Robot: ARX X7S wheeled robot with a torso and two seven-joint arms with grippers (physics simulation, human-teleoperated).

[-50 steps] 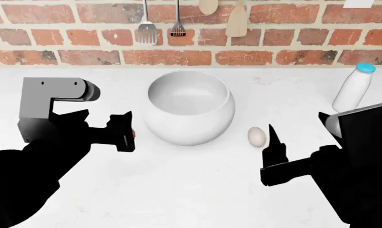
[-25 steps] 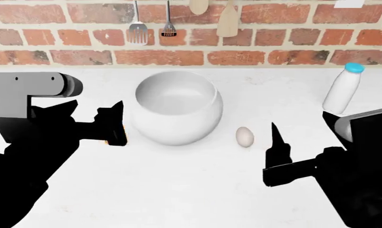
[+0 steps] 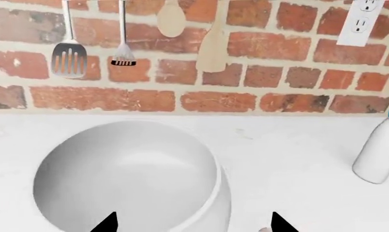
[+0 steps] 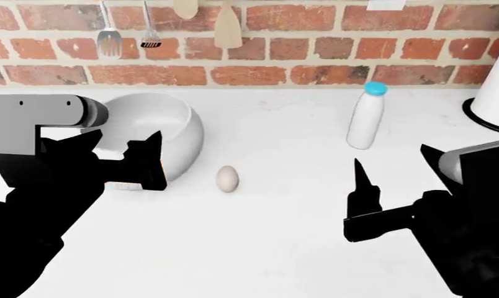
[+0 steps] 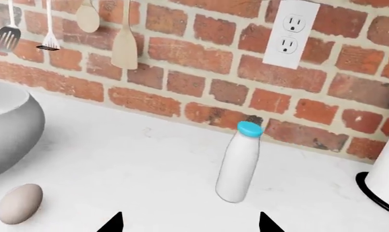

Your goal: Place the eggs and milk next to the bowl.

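View swung right since the earlier frame: bowl [image 4: 154, 139], pale egg [image 4: 226, 178] and milk [image 4: 365, 117] shifted left; paper-towel roll [image 4: 496, 99] entered | egg lay just beside bowl, milk upright, well apart | left gripper [image 4: 146, 162] aperture untellable | right gripper [image 5: 188, 223] spread wide, empty

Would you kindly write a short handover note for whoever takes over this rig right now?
Left claw: open, empty, just in front of the bowl.
Right claw: open, empty, facing the milk bottle.
Pale egg: on the counter just right of the bowl, so likely done.
Milk bottle: upright near the wall, well right of the bowl, untouched.
The orange-brown egg is partly visible behind the left claw.
Left: confirm that egg, then move the milk beside the bowl.
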